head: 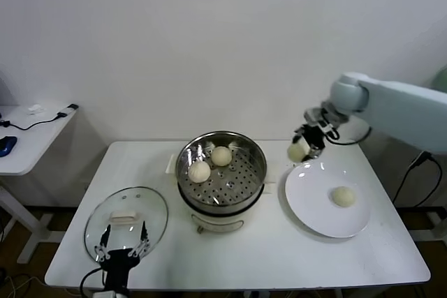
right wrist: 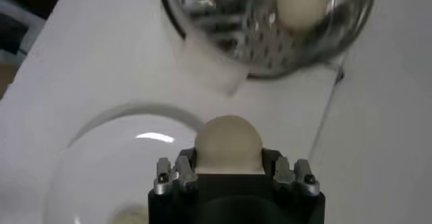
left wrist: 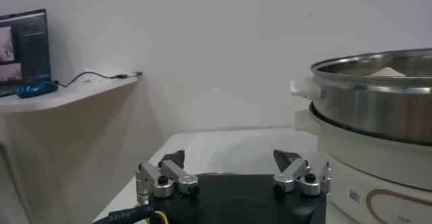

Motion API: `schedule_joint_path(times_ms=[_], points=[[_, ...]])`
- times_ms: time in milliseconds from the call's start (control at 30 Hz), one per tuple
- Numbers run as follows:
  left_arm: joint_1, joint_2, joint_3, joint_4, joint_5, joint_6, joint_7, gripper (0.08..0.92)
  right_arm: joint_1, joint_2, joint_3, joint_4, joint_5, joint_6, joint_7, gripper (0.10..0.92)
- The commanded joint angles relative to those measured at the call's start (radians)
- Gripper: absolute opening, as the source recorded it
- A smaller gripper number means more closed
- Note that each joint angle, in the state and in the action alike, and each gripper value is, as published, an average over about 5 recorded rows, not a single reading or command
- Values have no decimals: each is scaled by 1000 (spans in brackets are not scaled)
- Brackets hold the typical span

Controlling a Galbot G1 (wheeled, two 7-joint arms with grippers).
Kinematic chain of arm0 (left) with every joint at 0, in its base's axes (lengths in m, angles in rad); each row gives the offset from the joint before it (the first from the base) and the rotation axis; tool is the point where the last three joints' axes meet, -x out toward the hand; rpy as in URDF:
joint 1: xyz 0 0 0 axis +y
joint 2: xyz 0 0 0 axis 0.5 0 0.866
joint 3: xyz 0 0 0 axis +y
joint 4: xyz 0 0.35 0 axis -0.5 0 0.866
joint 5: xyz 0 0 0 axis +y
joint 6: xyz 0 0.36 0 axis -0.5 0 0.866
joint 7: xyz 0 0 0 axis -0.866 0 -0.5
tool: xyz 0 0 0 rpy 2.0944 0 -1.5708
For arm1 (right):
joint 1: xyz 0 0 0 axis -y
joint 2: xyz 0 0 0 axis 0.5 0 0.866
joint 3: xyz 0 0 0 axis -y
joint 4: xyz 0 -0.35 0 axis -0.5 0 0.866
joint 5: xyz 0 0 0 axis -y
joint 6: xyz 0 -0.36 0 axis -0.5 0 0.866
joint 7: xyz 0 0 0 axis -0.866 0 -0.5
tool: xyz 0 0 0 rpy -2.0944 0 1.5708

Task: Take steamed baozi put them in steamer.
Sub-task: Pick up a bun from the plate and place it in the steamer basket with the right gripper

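While the right gripper [head: 301, 149] is clamping a bun [right wrist: 228, 143] between its jaws above the plate [head: 314, 207] rim, the steamer [head: 255, 155] is sitting beside it holding two buns [head: 210, 164]. Another bun [head: 342, 196] is lying on the plate below. The left gripper [head: 124, 241] is hanging wide open over the lid [head: 157, 204].

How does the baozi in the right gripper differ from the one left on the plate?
1. The gripped baozi is lifted above the white plate rim; the plate baozi rests on the plate.
2. The gripped one is clamped in the right gripper; the plate one is untouched.
3. The gripped one sits nearer the steamer.
Shared: both are round, smooth, cream-white and of similar size.
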Motion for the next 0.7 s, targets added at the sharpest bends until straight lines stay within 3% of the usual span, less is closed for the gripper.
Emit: schedule_joint_path(times_ms=[33, 267, 700], points=[[9, 0, -1, -8, 2, -2, -1, 823, 135, 225, -22, 271, -102, 181, 23, 628], [20, -5, 0, -17, 6, -6, -4, 823, 16, 346, -57, 226, -217, 273, 117, 628], [30, -5, -4, -18, 10, -11, -10, 823, -113, 427, -67, 79, -251, 309, 132, 628]])
